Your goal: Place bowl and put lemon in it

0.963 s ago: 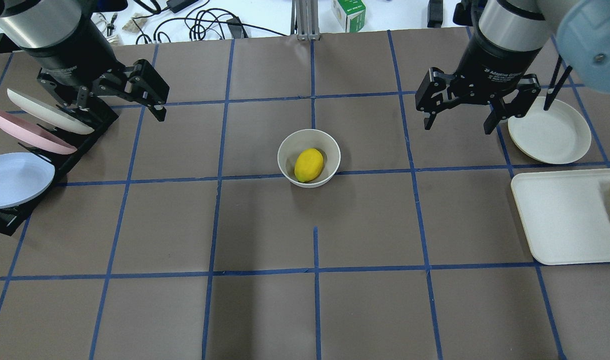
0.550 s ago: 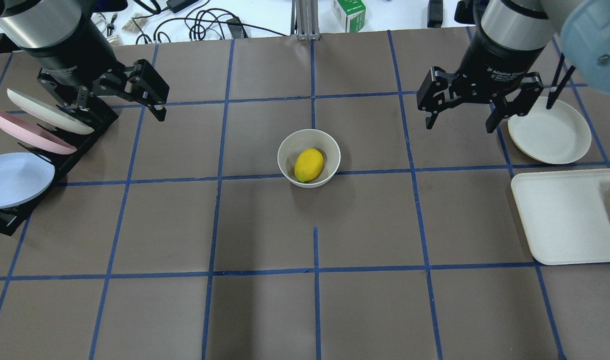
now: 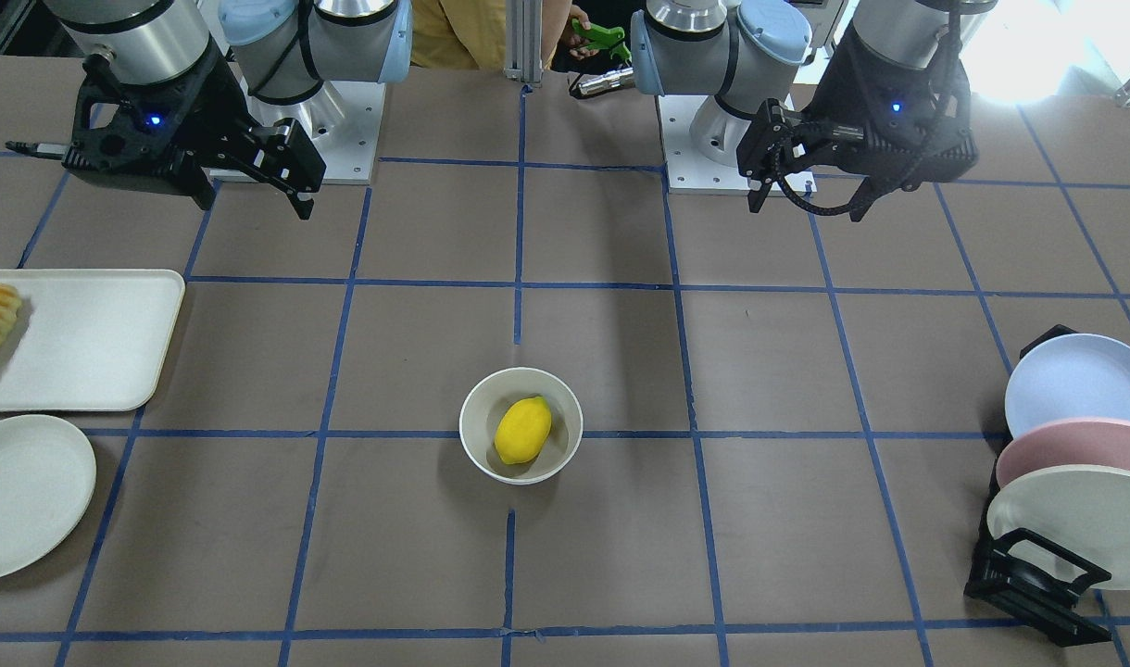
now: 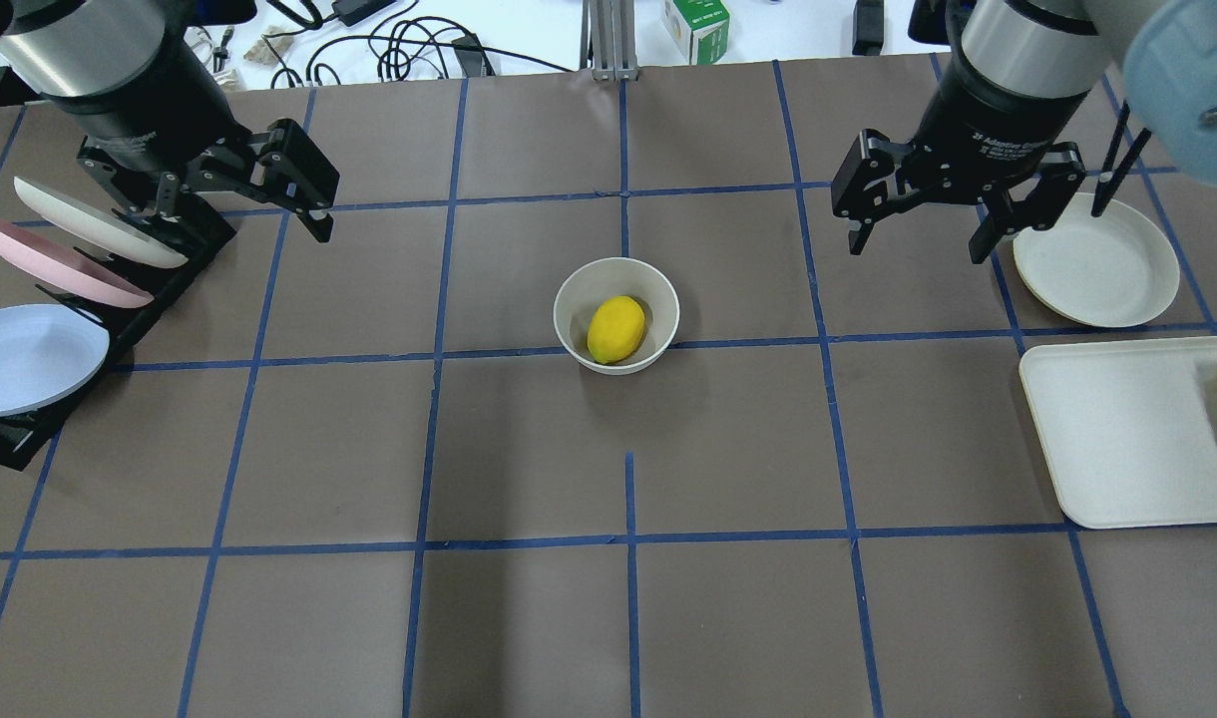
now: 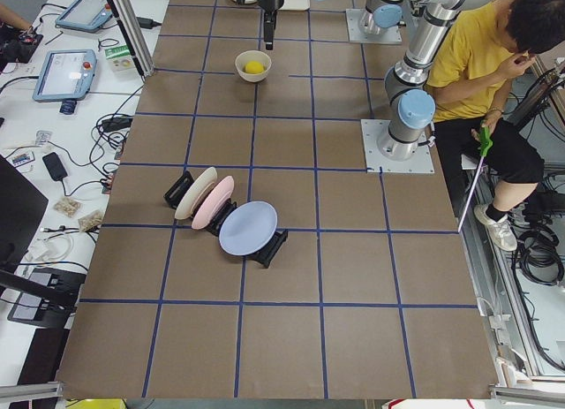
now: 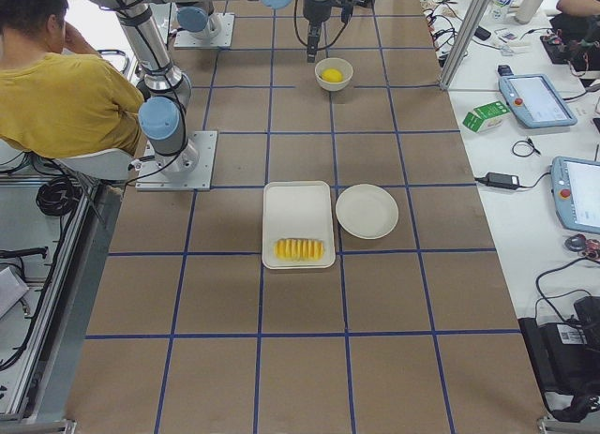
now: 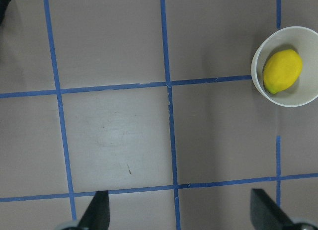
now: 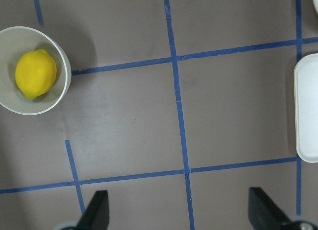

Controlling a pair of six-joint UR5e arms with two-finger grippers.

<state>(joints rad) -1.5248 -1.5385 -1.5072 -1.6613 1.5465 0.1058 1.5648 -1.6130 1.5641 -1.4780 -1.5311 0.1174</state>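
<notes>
At the middle of the brown, blue-taped surface [image 4: 529, 449]: deep round off-white glossy bowl [image 4: 570, 311], upright, straddling a tape line, well apart from both arms.
Inside the bowl: small bright yellow oval lemon [image 4: 616, 329], lying on its side on the floor, nearer one wall than the other.
Done: bowl set down and lemon in it; judged from this, both halves of the task look met.
Remaining: apparently nothing to do with the bowl or lemon; at most, parking the arms.
Left gripper [image 3: 809, 208]: jaws wide apart and empty, held above the surface on the robot's side, far from the bowl.
Right gripper [image 4: 913, 251]: jaws wide apart and empty, hanging high above the surface, also far from the bowl.
Lemon's look: even matte yellow skin, pointed ends, no visible dent or mark; about half the bowl's width.
Bowl's look: smooth plain rim, glossy inner wall, level on the surface, no tilt.
</notes>
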